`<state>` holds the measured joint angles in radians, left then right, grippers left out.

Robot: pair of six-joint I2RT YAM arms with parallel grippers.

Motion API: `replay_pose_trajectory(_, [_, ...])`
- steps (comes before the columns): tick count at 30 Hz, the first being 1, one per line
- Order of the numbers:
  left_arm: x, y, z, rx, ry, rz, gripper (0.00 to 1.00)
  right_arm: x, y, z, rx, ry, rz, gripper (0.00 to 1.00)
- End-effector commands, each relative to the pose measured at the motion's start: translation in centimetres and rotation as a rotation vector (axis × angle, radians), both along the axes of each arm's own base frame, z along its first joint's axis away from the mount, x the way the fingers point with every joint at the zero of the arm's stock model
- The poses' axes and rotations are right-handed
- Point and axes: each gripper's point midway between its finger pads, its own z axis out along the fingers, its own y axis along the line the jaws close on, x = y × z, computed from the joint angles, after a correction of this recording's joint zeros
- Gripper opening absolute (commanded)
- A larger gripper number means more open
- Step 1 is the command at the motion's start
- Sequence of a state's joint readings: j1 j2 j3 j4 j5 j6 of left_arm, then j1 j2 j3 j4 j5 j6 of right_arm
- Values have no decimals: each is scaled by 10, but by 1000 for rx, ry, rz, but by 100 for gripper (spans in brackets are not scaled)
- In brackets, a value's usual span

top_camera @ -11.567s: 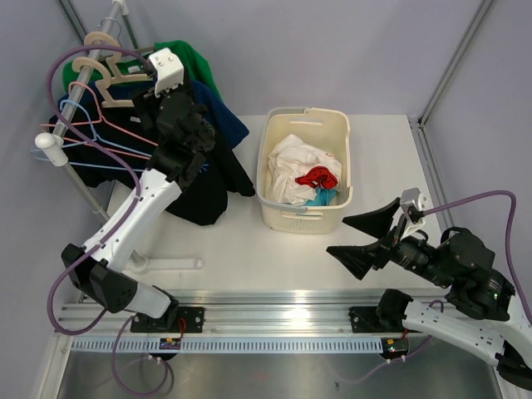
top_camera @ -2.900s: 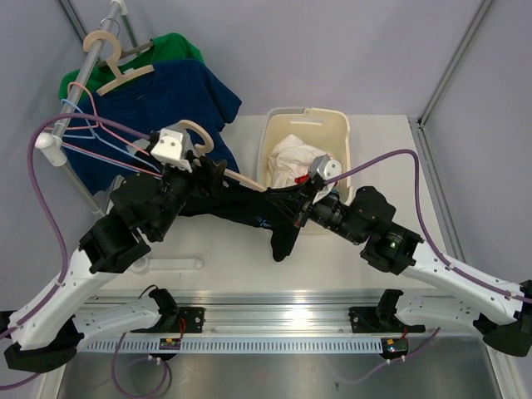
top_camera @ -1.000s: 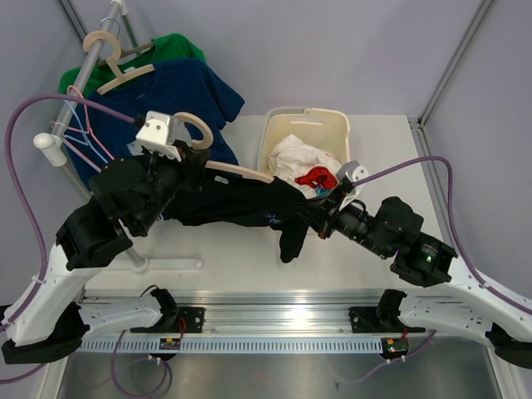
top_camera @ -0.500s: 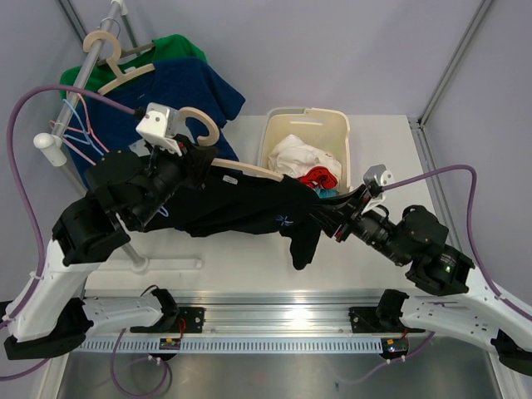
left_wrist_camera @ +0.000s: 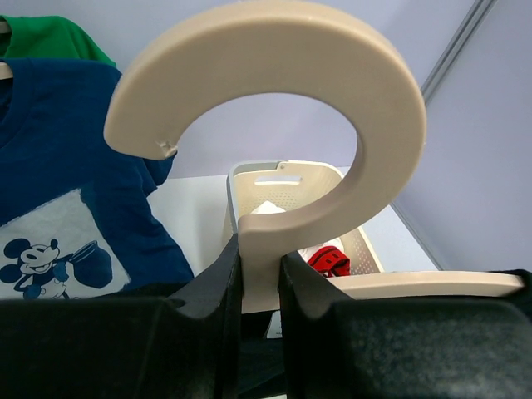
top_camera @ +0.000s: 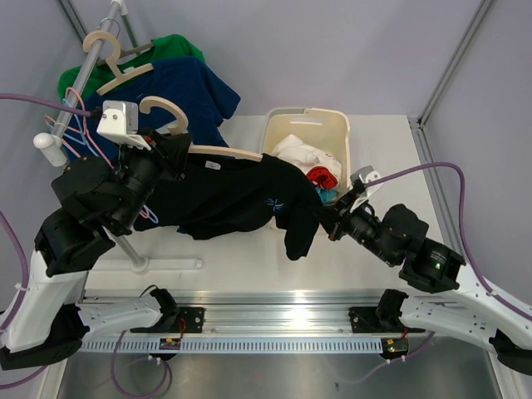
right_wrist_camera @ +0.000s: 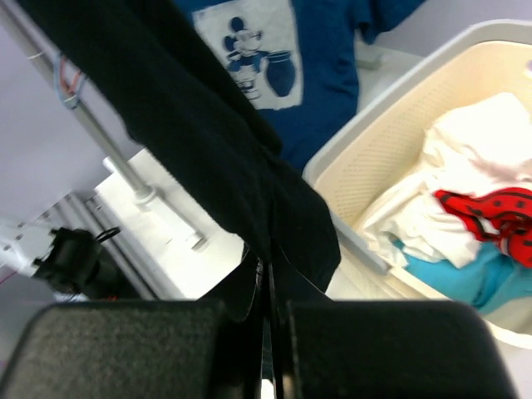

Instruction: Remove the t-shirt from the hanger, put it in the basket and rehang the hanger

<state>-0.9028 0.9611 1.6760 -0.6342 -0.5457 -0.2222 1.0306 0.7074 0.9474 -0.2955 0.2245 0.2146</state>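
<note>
- The left gripper [left_wrist_camera: 259, 287] is closed on the neck of a beige hanger [top_camera: 237, 154], just under its wide round hook. It holds the hanger in the air, above the left part of the white table [top_camera: 382, 150].
- The right gripper [right_wrist_camera: 268, 312] is closed, with a fold of the black t-shirt [top_camera: 224, 195] pinched between its fingers.
- The black t-shirt is on the hanger, with the hanger's right arm showing bare along its upper edge. The cloth is stretched between the two grippers. It carries a small blue print toward the right end, and one sleeve hangs down beside the right gripper.
- A cream plastic laundry basket [top_camera: 306, 116] with perforated walls stands on the table, behind the right end of the shirt.
- Inside the basket lie a crumpled white cloth [top_camera: 291, 154], a red piece with dark dots [top_camera: 324, 176] and a turquoise piece [top_camera: 327, 195].
- At the back left, a dark blue t-shirt with a cartoon mouse print [top_camera: 179, 91] and a green t-shirt [top_camera: 170, 46] hang on a metal clothes rail [top_camera: 112, 21].
</note>
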Motion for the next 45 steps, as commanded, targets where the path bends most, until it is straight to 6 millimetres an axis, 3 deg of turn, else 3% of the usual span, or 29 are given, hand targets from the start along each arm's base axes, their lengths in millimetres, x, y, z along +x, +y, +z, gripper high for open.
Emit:
replay_pose_trajectory(1, [-13, 22, 53, -212, -113, 21, 0, 19, -21, -2, 15, 4, -162, 0])
replay_pose_trajectory(8, [-28, 57, 68, -278, -149, 87, 0, 37, -83, -8, 186, 54, -496, 0])
replay_pose_trajectory(13, [-36, 62, 74, -359, -145, 69, 0, 33, -101, -1, 338, 36, -538, 0])
replay_pose_trajectory(16, [-37, 51, 74, -384, -133, 16, 0, 30, -83, 3, 310, 27, -451, 0])
replay_pose_trajectory(21, [-43, 18, 75, -437, -127, -135, 0, 17, -33, 5, 248, 21, -208, 0])
replay_pose_trajectory(28, [-58, -38, 68, -510, -65, -403, 0, 23, 5, -18, 80, 94, -130, 0])
replay_pose_trajectory(33, [-62, -54, 64, -522, -32, -476, 0, 31, 9, -31, 38, 118, -168, 0])
replay_pose_trajectory(39, [-63, -53, 62, -500, -43, -479, 0, 38, -19, -25, 86, 128, -299, 0])
replay_pose_trajectory(42, [-54, -63, 41, -429, -25, -466, 0, 36, -33, -27, 112, 143, -348, 1])
replay_pose_trajectory(45, [-43, -70, 14, -347, -7, -435, 0, 29, -37, -42, 147, 186, -340, 3])
